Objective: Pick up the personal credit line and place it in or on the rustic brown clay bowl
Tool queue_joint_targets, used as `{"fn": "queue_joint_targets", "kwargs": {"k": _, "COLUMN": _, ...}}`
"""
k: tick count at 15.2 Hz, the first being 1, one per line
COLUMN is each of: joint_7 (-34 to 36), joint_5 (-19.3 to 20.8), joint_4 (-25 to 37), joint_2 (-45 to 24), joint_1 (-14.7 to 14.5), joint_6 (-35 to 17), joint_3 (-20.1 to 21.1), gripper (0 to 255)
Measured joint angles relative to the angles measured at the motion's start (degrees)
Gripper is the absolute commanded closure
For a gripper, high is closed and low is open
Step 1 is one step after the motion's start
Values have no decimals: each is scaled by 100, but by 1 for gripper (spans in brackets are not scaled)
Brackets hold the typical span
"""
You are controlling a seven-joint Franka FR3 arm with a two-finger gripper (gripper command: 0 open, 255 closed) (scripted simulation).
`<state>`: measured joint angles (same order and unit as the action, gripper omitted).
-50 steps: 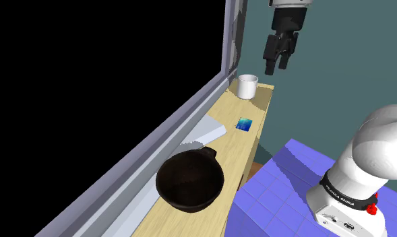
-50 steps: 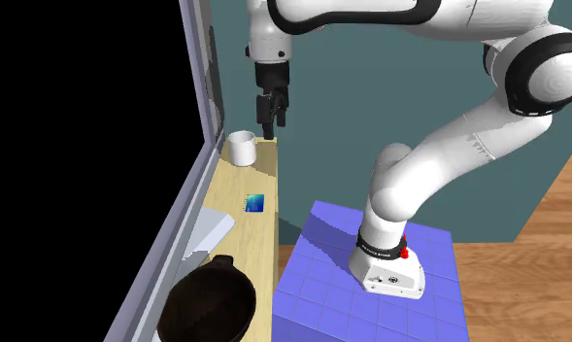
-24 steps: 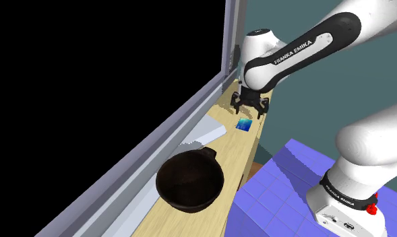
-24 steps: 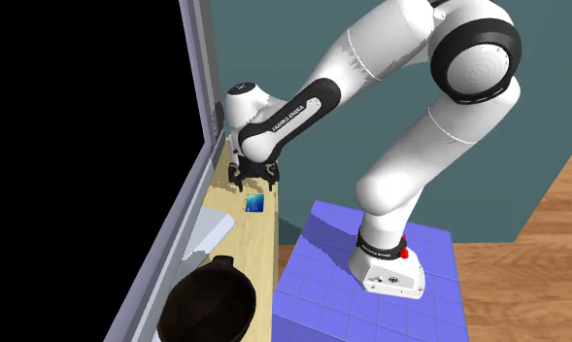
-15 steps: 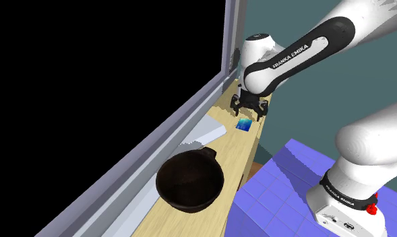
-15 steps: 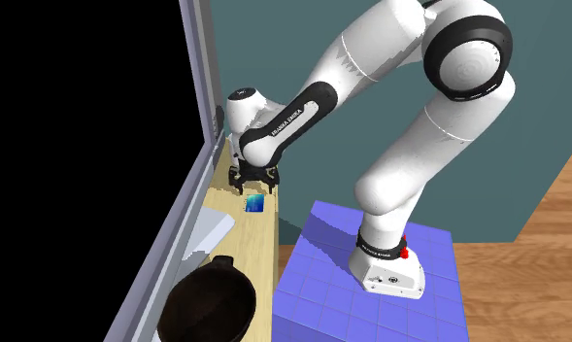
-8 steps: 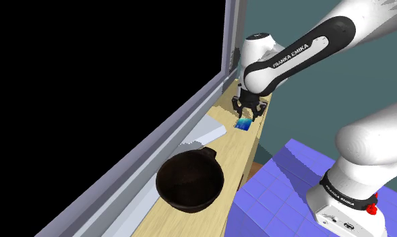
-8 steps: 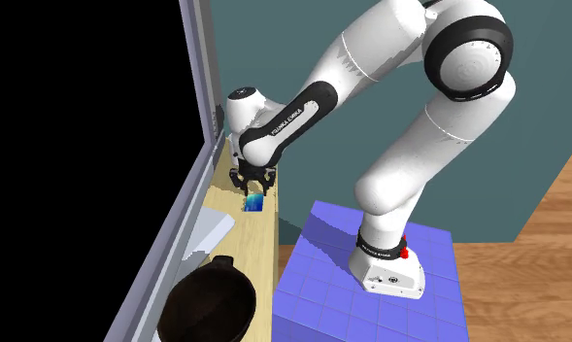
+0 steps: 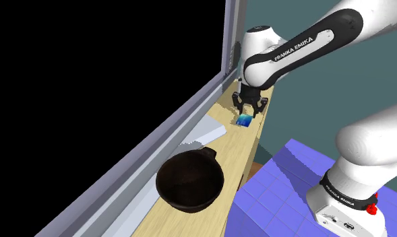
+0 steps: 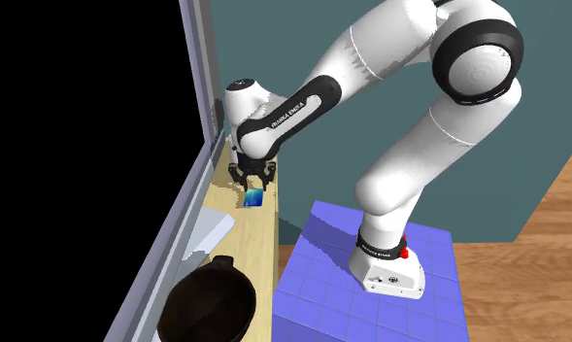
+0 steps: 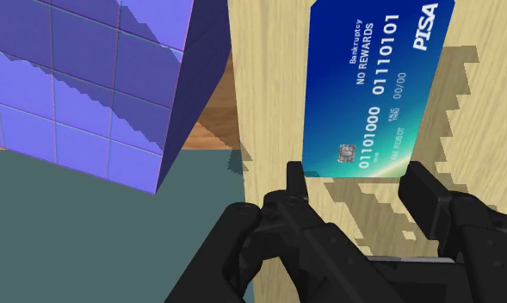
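1. Your tool (image 11: 353, 179) has its fingers closed onto the near short end of the blue card (image 11: 372, 86), one finger at each long edge. The card hangs tilted just above the wooden counter (image 9: 238, 156), and its shadow lies offset on the wood.
2. The grip takes only the card's end. I judge that a quick swing toward the dark bowl (image 9: 190, 180) could make the thin card pivot or slip free.
3. The card is near the counter's outer edge, beside the blue stand (image 11: 88, 77). If it drops here, it may slide off toward the floor.
4. The bowl sits well apart from the card along the counter, near the window frame (image 9: 190, 111). If you carry the card low, you risk clipping the bowl's rim or its handle.
5. The wrist view gives you the finger contact and the card's lettering. The shoulder and second exterior views give you the bowl and the route to it, but from there the tool's body hides the contact.
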<state>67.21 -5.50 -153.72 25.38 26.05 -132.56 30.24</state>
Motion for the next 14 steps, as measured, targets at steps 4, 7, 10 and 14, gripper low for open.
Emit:
{"fn": "queue_joint_targets", "kwargs": {"k": 4, "joint_7": -88, "joint_5": -48, "joint_4": 141, "joint_2": 210, "joint_1": -49, "joint_6": 345, "joint_3": -99, "gripper": 255}}
{"fn": "queue_joint_targets", "kwargs": {"k": 7, "joint_7": -168, "joint_5": -75, "joint_4": 267, "joint_2": 389, "joint_1": -82, "joint_6": 642, "joint_3": -191, "gripper": 255}}
{"fn": "queue_joint_targets", "kwargs": {"k": 10, "joint_7": -214, "joint_5": -79, "joint_4": 417, "joint_2": 498, "joint_1": -95, "joint_6": 898, "joint_3": -254, "gripper": 255}}
{"fn": "queue_joint_targets", "kwargs": {"k": 14, "joint_7": -264, "joint_5": -80, "joint_4": 629, "joint_2": 631, "joint_1": -110, "joint_6": 1238, "joint_3": -329, "gripper": 255}}
